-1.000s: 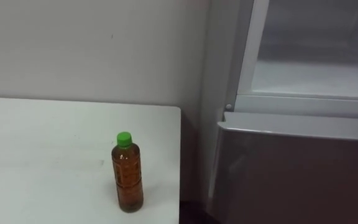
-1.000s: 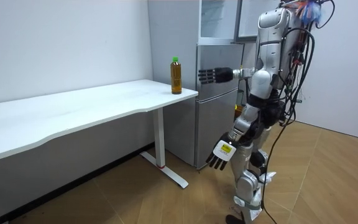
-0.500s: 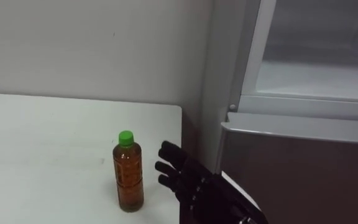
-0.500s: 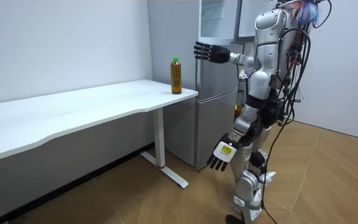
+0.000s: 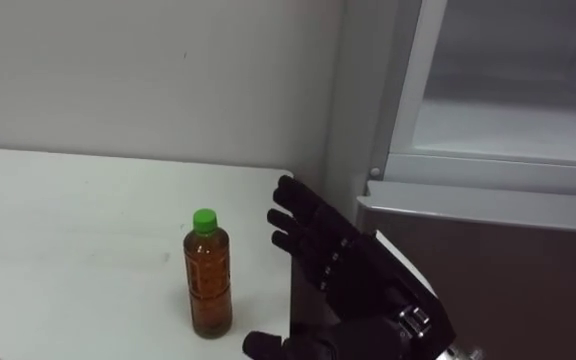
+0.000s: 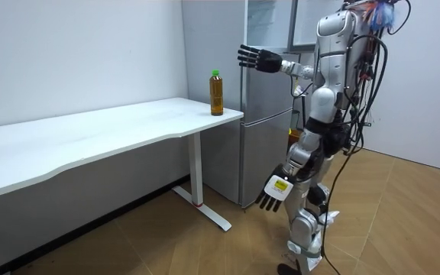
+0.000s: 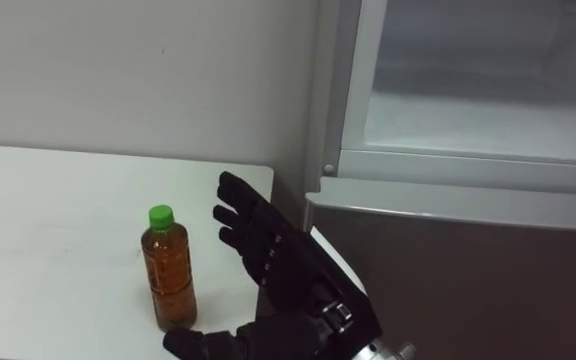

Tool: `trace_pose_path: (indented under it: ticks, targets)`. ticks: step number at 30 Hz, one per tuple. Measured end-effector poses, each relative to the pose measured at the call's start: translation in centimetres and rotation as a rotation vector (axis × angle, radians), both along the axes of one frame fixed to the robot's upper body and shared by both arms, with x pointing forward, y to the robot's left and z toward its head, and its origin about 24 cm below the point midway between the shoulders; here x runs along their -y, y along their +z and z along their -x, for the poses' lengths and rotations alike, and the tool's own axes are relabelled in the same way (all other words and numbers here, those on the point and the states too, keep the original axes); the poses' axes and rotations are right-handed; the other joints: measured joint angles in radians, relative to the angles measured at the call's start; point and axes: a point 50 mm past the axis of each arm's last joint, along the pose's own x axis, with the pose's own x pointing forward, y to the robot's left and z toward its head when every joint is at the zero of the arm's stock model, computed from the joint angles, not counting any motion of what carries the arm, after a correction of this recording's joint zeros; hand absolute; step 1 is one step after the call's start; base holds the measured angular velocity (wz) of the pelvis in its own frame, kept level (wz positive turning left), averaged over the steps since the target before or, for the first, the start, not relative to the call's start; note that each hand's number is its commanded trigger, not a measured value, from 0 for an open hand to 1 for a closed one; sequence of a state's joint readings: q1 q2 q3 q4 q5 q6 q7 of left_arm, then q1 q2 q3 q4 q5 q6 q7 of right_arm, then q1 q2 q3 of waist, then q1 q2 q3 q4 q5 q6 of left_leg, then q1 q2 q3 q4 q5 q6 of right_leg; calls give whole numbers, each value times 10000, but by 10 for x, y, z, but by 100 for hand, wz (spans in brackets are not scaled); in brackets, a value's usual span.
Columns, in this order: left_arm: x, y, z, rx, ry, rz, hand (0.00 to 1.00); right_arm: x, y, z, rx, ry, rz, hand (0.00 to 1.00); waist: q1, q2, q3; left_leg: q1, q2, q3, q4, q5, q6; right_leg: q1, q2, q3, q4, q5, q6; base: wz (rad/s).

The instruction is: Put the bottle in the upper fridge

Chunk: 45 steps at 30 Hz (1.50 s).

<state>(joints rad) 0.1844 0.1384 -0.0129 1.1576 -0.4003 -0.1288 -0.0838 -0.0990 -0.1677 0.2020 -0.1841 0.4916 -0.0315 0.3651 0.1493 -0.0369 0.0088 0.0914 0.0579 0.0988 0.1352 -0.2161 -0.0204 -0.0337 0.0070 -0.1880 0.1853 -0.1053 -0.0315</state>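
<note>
Stands by the fridge (image 5: 488,260) and faces the bottle (image 5: 208,273), upright on the white table (image 5: 68,230) with its green cap on. Holds the right hand (image 5: 333,255) up just right of the bottle, not touching it, fingers spread wide, gripping nothing. Lets the left hand (image 6: 273,189) hang far below the bottle, fingers seemingly loose.

White table (image 5: 68,240), long, pretty plain top, right edge passed below right hand (image 5: 368,285) fingers (image 5: 303,215). Bottle (image 5: 208,285) stood on it upright near that edge, green cap, brown liquid, just left of fingertips, not touching them.
</note>
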Motion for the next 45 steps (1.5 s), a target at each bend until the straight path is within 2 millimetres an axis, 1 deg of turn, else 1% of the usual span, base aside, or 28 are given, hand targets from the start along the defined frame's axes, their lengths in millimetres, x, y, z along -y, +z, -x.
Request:
trace_pose_path:
  ticks: [3,6,7,8,9,11,14,16,18,20,22,23,25,27,30,31,34,35,36,38,40,41,45]
  targets:
    - [0,0,0,10,-4,46,0,1,-5,-2,-191,-315,192,0,2,-2,1,-5,-14,-73,1,5,7,34,-35,-96,-10,-1,1,7]
    - [0,0,0,23,9,61,0,1,-8,-5,-393,-599,188,0,82,-36,8,-33,-14,-168,-6,5,7,16,-35,-144,-15,-8,-2,2]
    - [0,0,-2,104,21,73,0,2,-7,-6,-383,-773,228,0,189,-58,0,-111,-15,-183,1,5,7,-40,-37,-153,-15,-11,-3,5]
    - [1,1,-3,163,18,84,0,2,-6,-8,-334,-968,352,0,269,-71,14,-140,-16,-217,3,7,6,-50,-39,-177,-18,-11,-4,6]
    - [1,1,-3,181,24,83,0,1,-6,-10,-303,-1067,454,0,297,-78,11,-150,-16,-238,6,7,6,-52,-41,-196,-17,-15,-7,10]
    - [1,1,-4,211,39,67,0,1,-3,-14,-152,-1452,744,0,430,-137,-23,-176,-16,-312,30,11,4,-57,-50,-273,-19,-31,-11,11]
    - [-2,1,-3,185,263,-65,0,0,0,-17,-124,-1882,719,0,609,-230,-35,-277,-16,-492,140,16,4,-43,-86,-507,-16,-60,-8,19]
    - [-3,1,-2,169,432,-113,0,1,1,-20,-147,-2128,658,0,767,-289,-8,-308,-16,-506,165,16,4,-48,-94,-580,-21,-60,-10,7]
    - [-4,1,-1,87,562,-125,0,2,-1,-24,-330,-2381,633,0,794,-331,0,-367,-33,-595,184,16,4,-47,-122,-686,-26,-64,-7,13]
    - [-5,2,-3,126,579,-219,0,4,-3,-27,-519,-2761,596,0,819,-385,29,-521,-73,-757,271,15,5,-56,-177,-861,-51,-69,-6,19]
    - [-6,2,-3,116,598,-285,0,4,-6,-35,-702,-2956,741,0,845,-420,50,-591,-84,-781,292,15,6,-93,-191,-884,-32,-69,-6,6]
    - [-6,2,-3,101,608,-293,0,4,-7,-38,-766,-3050,771,0,870,-435,51,-623,-84,-782,315,15,6,-109,-194,-886,-32,-69,-7,0]
    - [-6,2,-3,97,610,-299,0,6,-11,-44,-1048,-3457,803,0,1055,-483,36,-651,-86,-781,325,19,9,-143,-205,-896,-13,-67,-9,0]
    - [-6,2,-3,90,623,-296,0,6,-16,-47,-1296,-3592,923,0,1127,-494,34,-670,-87,-799,326,26,17,-137,-216,-930,-13,-66,-9,6]
    - [-11,3,-2,-54,553,-373,0,8,-24,-52,-1718,-3978,1070,0,1310,-523,27,-776,-103,-958,353,31,22,-167,-241,-1074,-11,-66,-8,14]
    - [-12,3,-1,-146,467,-403,0,7,-27,-55,-1836,-4176,1291,0,1335,-529,27,-822,-111,-1055,368,41,18,-180,-256,-1176,0,-66,-8,15]
    - [-16,3,10,-539,450,-465,0,-3,-29,-59,-1706,-4544,1866,0,1465,-544,25,-971,-115,-1107,382,46,14,-282,-261,-1245,-21,-66,-8,8]
    - [-16,2,12,-633,352,-504,0,-4,-30,-62,-1650,-4713,2118,0,1579,-570,16,-1031,-130,-1143,383,58,15,-334,-279,-1292,-15,-65,-9,9]
    - [-15,2,12,-652,353,-499,0,-5,-31,-64,-1676,-4803,2202,0,1614,-545,33,-1067,-139,-1160,383,72,19,-365,-293,-1321,-11,-65,-9,14]
    - [-15,2,13,-747,370,-468,0,-8,-34,-71,-1936,-5160,2333,0,1741,-561,67,-1172,-178,-1278,365,137,30,-425,-350,-1470,-8,-63,-8,15]
    - [-15,2,14,-869,387,-462,0,-8,-37,-72,-2084,-5340,2355,0,1884,-572,63,-1231,-184,-1301,356,139,31,-464,-363,-1527,-10,-63,-7,9]
    - [-15,1,15,-942,416,-501,0,-9,-37,-73,-2125,-5417,2414,0,1897,-582,68,-1300,-185,-1357,359,153,34,-484,-385,-1693,-13,-62,-7,13]
    - [-15,1,16,-1129,272,-528,0,-7,-38,-78,-2258,-5962,2441,0,2033,-577,94,-1439,-194,-1472,370,177,30,-553,-420,-2012,-15,-61,-10,11]
